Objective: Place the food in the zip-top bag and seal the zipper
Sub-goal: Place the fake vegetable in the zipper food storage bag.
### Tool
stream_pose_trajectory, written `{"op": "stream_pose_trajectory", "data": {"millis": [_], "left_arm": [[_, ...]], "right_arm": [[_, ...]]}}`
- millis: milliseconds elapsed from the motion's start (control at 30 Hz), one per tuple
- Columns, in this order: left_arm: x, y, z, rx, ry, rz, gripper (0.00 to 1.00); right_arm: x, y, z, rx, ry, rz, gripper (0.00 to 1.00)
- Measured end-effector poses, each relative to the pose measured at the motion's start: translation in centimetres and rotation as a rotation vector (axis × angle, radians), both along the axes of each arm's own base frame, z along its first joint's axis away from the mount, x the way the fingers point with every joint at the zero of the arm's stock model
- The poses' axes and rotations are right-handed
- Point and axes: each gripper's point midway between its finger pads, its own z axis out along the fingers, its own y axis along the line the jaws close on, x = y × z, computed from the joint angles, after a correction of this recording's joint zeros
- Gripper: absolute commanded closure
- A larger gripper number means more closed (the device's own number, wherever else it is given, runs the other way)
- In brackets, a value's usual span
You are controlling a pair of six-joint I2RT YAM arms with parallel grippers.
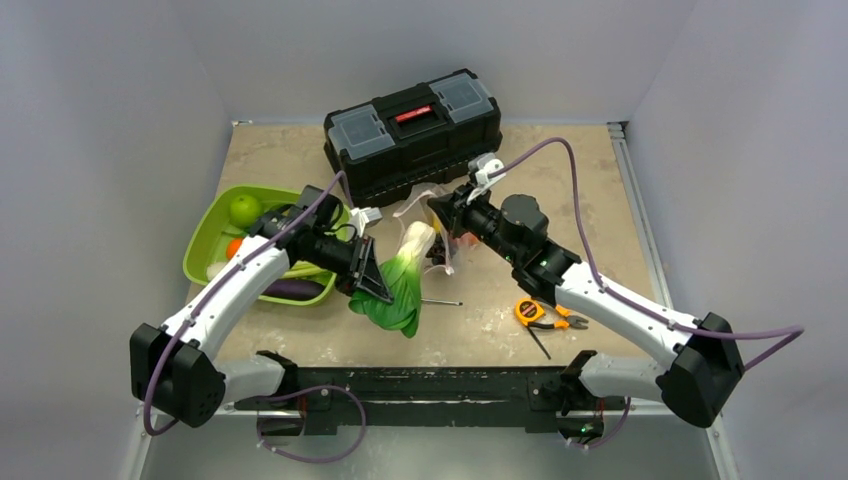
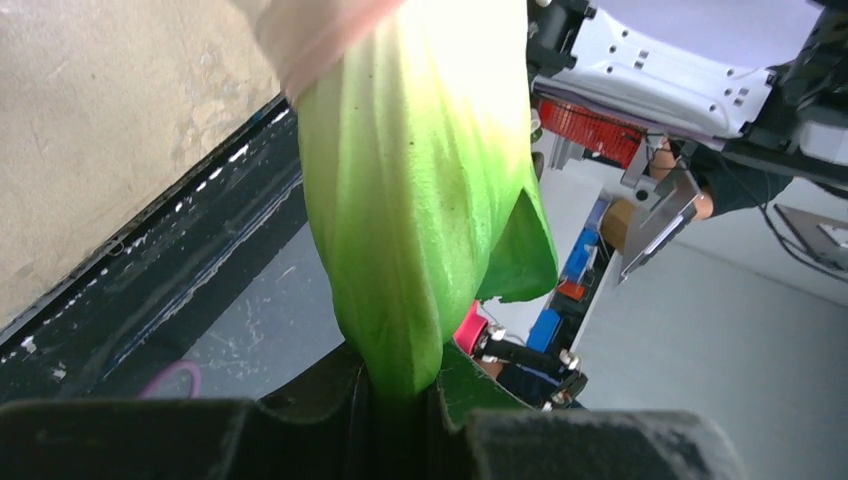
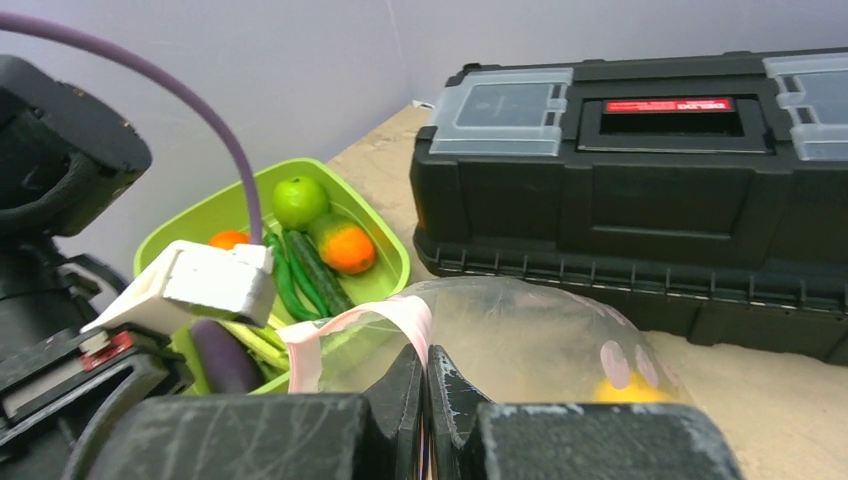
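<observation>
Soft, even overhead light, faint shadows — the leafy green-white piece (image 2: 420, 200) glares white, near foreground blurred.

Right gripper (image 3: 425, 400) is pinching the bag (image 3: 520, 330) at its rim, jaws pressed together on the plastic. Pink zipper (image 3: 360, 325) is curling up left of the fingers. Bag is bulging toward the toolbox (image 3: 640, 190), with a yellow piece (image 3: 625, 390) showing through its right side. Toolbox is sitting shut on the table (image 3: 780, 410). Tray (image 3: 200, 215) is holding an apple (image 3: 300, 202), an orange (image 3: 348, 247), a cucumber (image 3: 318, 272) and an eggplant (image 3: 222, 355). Left arm (image 3: 60, 170) and a purple cable (image 3: 200, 110) are filling the left side.
</observation>
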Motion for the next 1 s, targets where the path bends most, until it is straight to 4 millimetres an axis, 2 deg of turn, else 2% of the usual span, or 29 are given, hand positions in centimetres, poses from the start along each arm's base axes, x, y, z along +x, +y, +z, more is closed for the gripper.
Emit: {"op": "stream_pose_trajectory", "data": {"millis": [333,567,767,1000], "left_arm": [[4.1,-2.1,1.5,-0.053,0.004,0.132,1.0],[7.2,-1.3,1.3,0.117,-0.08,0.257,1.0],[7.1,-0.7,0.8,0.184,-0.14,0.357,1.0],[6.8,-0.5,0.4,0.32,-0.261,0.383,0.94]], "right_arm": [[-3.1,3.4,-0.5,-0.002,0.005,0.159,1.0],[-3.5,4.1,-1.2,-0.01,0.023,0.197,1.0],[-3.7,4.4,-1.4,-0.001,0.039,0.2,1.0],[-3.9,5.0,-1.8,0.017,0.077,0.222,1.0]]}}
